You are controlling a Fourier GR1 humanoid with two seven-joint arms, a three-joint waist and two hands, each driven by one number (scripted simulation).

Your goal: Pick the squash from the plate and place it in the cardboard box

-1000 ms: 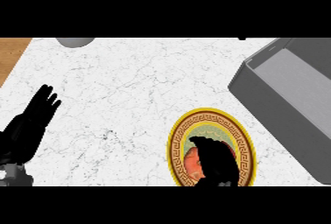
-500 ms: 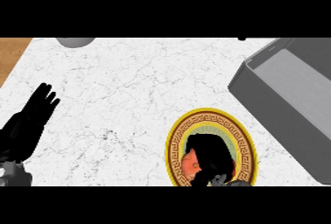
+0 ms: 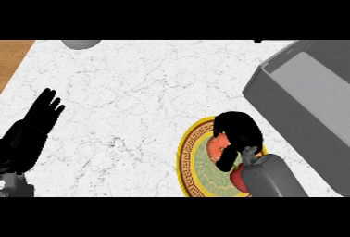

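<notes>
A round plate [image 3: 195,159] with a yellow patterned rim and a green centre lies at the lower middle right of the marble counter. An orange-red squash [image 3: 217,147] sits over it, mostly hidden by my right hand [image 3: 236,132], whose black fingers are curled round it. A separate red thing also shows below the wrist. The grey box [image 3: 308,106] stands at the right edge, open at the top, just right of that hand. My left hand [image 3: 31,129] rests open at the left edge, fingers up.
A grey round object [image 3: 82,43] peeks in at the top left. A brown wooden strip [image 3: 10,55] borders the counter's left side. White marble counter [image 3: 137,92] spreads between the hands.
My right hand has moved up and away from the lower edge, bringing the squash with it toward the plate's upper right rim. The left hand has stayed put.
</notes>
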